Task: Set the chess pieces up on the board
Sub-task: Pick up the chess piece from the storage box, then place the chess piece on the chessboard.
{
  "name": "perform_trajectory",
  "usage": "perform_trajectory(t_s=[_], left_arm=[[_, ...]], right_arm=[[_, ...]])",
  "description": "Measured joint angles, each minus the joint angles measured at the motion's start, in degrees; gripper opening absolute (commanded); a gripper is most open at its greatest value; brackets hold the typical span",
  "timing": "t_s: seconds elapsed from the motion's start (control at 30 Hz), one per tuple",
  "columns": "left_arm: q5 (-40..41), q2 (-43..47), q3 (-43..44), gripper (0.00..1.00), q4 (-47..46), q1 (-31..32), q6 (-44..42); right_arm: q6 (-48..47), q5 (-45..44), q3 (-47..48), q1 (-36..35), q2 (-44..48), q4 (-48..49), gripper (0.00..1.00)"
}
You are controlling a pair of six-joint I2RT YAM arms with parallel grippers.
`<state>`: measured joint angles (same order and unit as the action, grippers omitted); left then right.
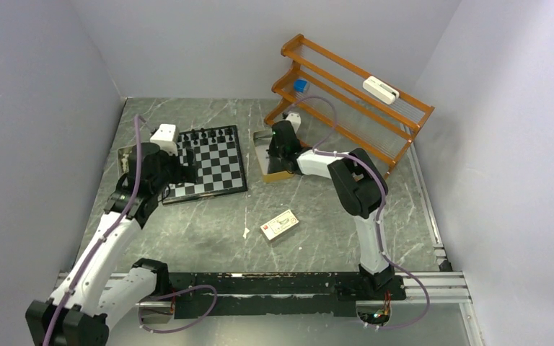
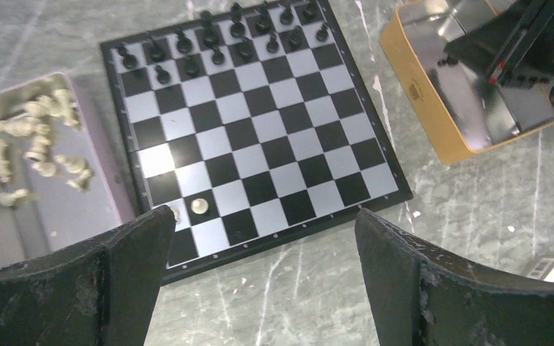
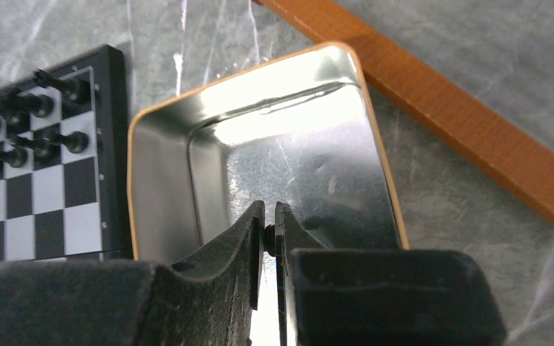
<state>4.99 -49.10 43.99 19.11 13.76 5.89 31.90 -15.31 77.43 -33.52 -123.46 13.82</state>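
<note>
The board (image 1: 213,162) lies left of centre, with black chess pieces (image 2: 238,32) standing in its two far rows. One pale piece (image 2: 200,206) stands near its near left corner, and another pale one (image 2: 174,213) is half hidden behind my left finger. My left gripper (image 2: 263,238) hangs open over the board's near edge with nothing between its jaws. My right gripper (image 3: 270,216) is down inside the tan tin (image 3: 296,144). It is shut on a tiny black chess piece (image 3: 267,238), which is pinched between the fingertips.
A grey tray (image 2: 79,209) left of the board holds several loose pale pieces (image 2: 36,144). An orange wooden rack (image 1: 353,101) stands at the back right, close behind the tin (image 1: 268,160). A small card box (image 1: 280,225) lies mid-table. Walls close in on both sides.
</note>
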Motion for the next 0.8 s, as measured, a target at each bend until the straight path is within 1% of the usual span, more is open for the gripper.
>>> perform_trajectory(t_s=[0.03, 0.1, 0.2, 0.4, 0.57, 0.67, 0.8], left_arm=[[-0.74, -1.11, 0.24, 0.96, 0.02, 0.00, 0.31], [-3.10, -4.37, 1.29, 0.88, 0.20, 0.00, 0.66], [-6.71, -9.05, 3.87, 0.85, 0.35, 0.00, 1.51], [-13.46, -17.70, 10.95, 0.78, -1.81, 0.00, 5.88], [-19.85, -26.29, 16.33, 0.62, -5.16, 0.02, 9.46], [-22.21, -30.62, 17.40, 0.55, -8.11, 0.42, 10.99], [-23.39, -34.62, 17.42, 0.49, -11.76, 1.92, 12.55]], right_arm=[[0.04, 0.57, -0.11, 0.31, 0.57, 0.02, 0.13], [0.22, 1.46, -0.46, 0.90, 1.88, 0.02, 0.12], [0.48, 2.93, -1.36, 1.68, 4.57, 0.04, 0.12], [2.93, 7.98, -4.26, 2.84, 9.90, 1.51, 0.12], [6.84, 13.46, -6.78, 3.04, 13.49, 2.91, 0.12], [9.68, 16.83, -8.09, 3.04, 15.10, 4.31, 0.12], [13.84, 21.03, -9.09, 3.04, 16.37, 6.56, 0.12]])
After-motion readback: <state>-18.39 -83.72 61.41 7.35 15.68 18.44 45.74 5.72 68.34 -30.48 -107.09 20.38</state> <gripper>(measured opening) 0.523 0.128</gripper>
